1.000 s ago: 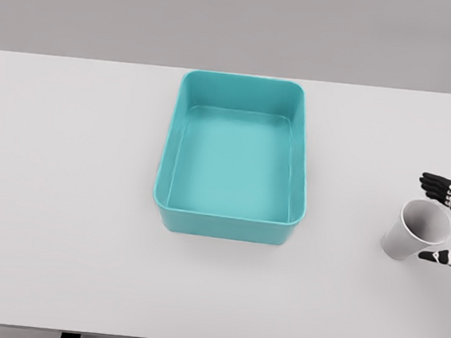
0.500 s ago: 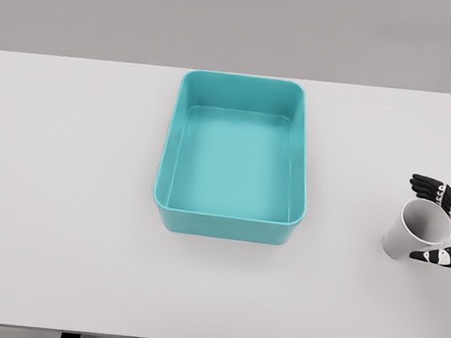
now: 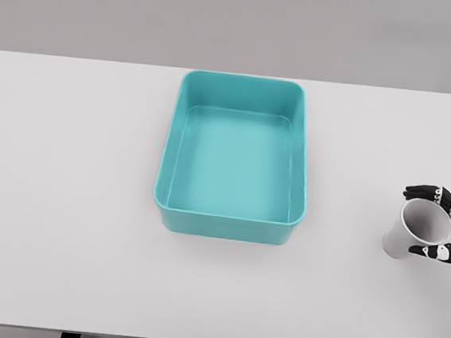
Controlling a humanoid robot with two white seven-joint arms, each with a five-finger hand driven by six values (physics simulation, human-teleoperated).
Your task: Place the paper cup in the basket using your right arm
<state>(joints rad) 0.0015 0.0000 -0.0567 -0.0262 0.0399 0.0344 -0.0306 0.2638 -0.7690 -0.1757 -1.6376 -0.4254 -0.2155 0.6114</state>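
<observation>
Head view: right hand (image 3: 445,224) at table (image 3: 62,201) edge, fingers (image 3: 421,191) hugging paper cup (image 3: 413,229) (upright), well right of basket (image 3: 228,225).

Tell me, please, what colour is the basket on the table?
The basket is teal, inside and out, shown clearly in the head view.

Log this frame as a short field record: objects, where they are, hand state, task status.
view: head camera, one frame
table: white, holds everything
basket: teal, rectangular, centre of table, nothing inside
cup: white paper, upright, right of basket, near right edge
right hand: enters from the right edge, fingers behind the cup's rim, thumb in front, closing around it; firm contact unclear
left hand: not visible
task status: cup not yet in basket
</observation>
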